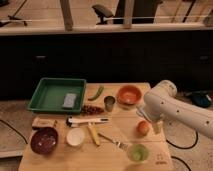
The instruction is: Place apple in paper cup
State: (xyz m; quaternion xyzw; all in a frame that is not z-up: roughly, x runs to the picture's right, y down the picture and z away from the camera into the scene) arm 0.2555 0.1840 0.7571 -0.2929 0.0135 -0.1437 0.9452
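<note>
The apple (143, 128), small and orange-red, rests on the wooden table (150, 160) right of centre. My gripper (152, 121) hangs at the end of the white arm (172, 107), just above and to the right of the apple, close against it. Its jaws stand open and hold nothing. The paper cup (75, 137), white with a pale inside, stands upright near the front left, well apart from the apple and the gripper.
A green tray (44, 95) holding a grey sponge (69, 100) sits at the back left. Also on the table are an orange bowl (129, 94), a metal cup (109, 103), a translucent green cup (137, 152), a maroon bowl (44, 140), a white-handled knife (87, 120) and a fork (112, 141).
</note>
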